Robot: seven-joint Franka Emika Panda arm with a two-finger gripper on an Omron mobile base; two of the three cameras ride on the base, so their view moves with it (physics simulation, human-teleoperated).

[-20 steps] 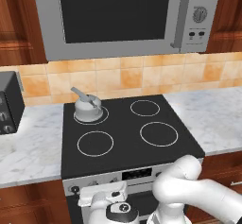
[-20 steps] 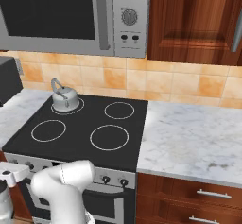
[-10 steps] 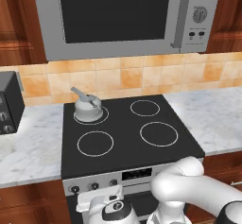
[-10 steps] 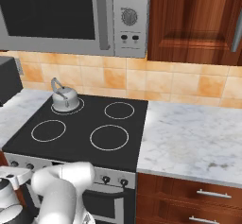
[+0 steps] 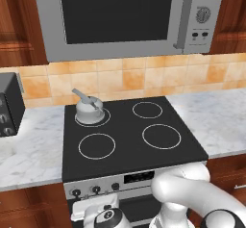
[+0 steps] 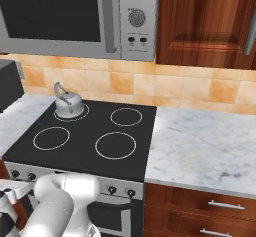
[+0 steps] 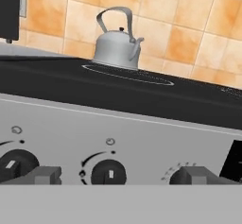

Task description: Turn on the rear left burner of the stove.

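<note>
The stove (image 5: 129, 140) has a black glass top (image 6: 85, 131) with four white rings. The rear left burner (image 5: 104, 120) is the large ring under a grey kettle (image 5: 89, 110); the ring (image 6: 83, 113) looks white, with no red visible. In the hand view the kettle (image 7: 116, 46) stands on that ring (image 7: 142, 79) beyond the silver front panel (image 7: 142, 138). My gripper (image 7: 120, 176) is open and low in front of the panel's left knobs. A black knob (image 7: 108, 173) lies between the fingertips (image 7: 43, 175), and I cannot tell if they touch it. The hand (image 5: 102, 214) hangs below the knob row (image 5: 95, 189).
A grey microwave (image 5: 115, 15) hangs above the stove. A dark toaster (image 5: 9, 104) stands on the marble counter to the left. More marble counter (image 6: 200, 146) with wooden drawers (image 6: 210, 211) lies to the right. Another knob (image 7: 16, 164) sits left of my fingers.
The arm has folded down and the hand has sunk a little lower and to the left in front of the knob panel. The kettle and stove have not moved.
</note>
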